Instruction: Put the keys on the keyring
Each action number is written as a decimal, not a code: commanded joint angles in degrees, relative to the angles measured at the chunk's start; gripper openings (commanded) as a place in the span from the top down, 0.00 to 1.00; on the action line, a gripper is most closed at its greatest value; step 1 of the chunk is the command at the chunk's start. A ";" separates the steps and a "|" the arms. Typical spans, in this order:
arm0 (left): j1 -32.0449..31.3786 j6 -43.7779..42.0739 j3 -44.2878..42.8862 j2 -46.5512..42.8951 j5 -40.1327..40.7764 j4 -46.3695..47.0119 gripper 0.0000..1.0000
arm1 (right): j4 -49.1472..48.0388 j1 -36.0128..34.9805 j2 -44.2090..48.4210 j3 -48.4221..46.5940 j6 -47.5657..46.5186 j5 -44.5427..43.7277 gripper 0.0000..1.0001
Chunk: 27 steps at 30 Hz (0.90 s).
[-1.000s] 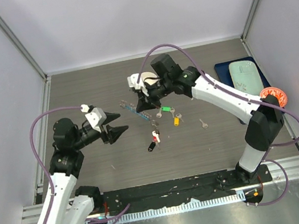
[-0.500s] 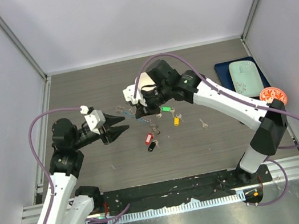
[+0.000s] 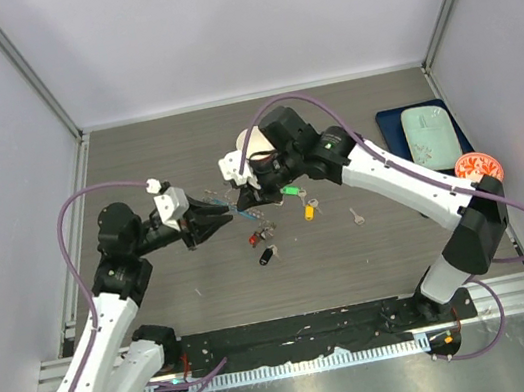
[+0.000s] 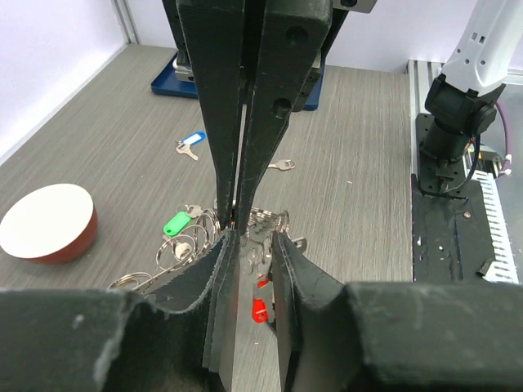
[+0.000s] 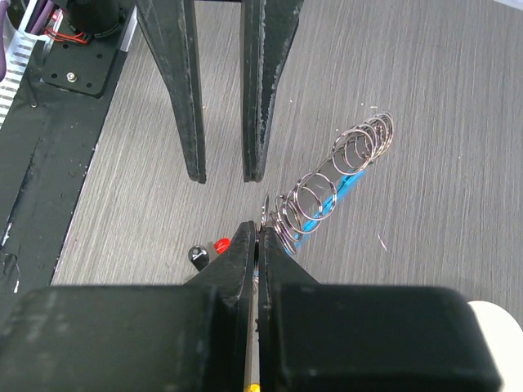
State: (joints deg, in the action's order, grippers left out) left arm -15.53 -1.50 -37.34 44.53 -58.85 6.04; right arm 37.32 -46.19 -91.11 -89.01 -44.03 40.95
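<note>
My right gripper (image 5: 262,222) is shut on the end ring of the keyring (image 5: 343,163), a row of silver loops over a bright-blue tag (image 5: 337,194), lifted well off the table. In the top view the right gripper (image 3: 248,201) and keyring (image 3: 229,194) sit mid-table. My left gripper (image 3: 229,216) faces it from the left with a narrow gap between its fingers (image 4: 225,245) and nothing in it. Keys lie loose: black tag (image 3: 267,254), green tag (image 4: 176,223), yellow tag (image 3: 311,213), blue tag (image 4: 193,139) and a plain key (image 3: 357,216).
A white bowl (image 4: 46,222) with a red-brown outside stands behind the right gripper. A blue tray (image 3: 391,122) holding a pale green block sits at the right, with an orange disc (image 3: 480,168) beside it. A black rail (image 3: 316,329) runs along the near edge.
My left gripper has moved right, up to the right gripper's tips, and its fingers have narrowed. The right gripper has shifted slightly toward the near edge with the keyring.
</note>
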 commanded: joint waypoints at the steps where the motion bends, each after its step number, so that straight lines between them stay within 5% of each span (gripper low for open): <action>1: -0.90 0.79 -0.18 0.73 1.72 2.05 0.76 | -4.89 -0.39 2.87 0.07 -0.18 2.38 0.99; 9: -3.45 -0.08 -1.06 2.66 5.32 -0.50 0.79 | -5.68 -0.39 3.83 1.03 -0.18 3.34 0.99; 21: -3.46 -0.96 -3.96 4.42 24.63 -9.38 0.68 | -7.09 -0.39 7.09 3.67 -1.06 4.58 0.99; 27: -3.37 -2.98 -2.22 1.79 18.79 -7.72 0.58 | -7.26 -0.30 6.38 3.67 -0.79 3.35 0.99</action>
State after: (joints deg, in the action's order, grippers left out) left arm -19.00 -2.52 -38.57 48.66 -37.93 -3.11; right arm 33.67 -46.30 -86.39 -85.17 -44.31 43.46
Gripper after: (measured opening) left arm 0.401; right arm 0.042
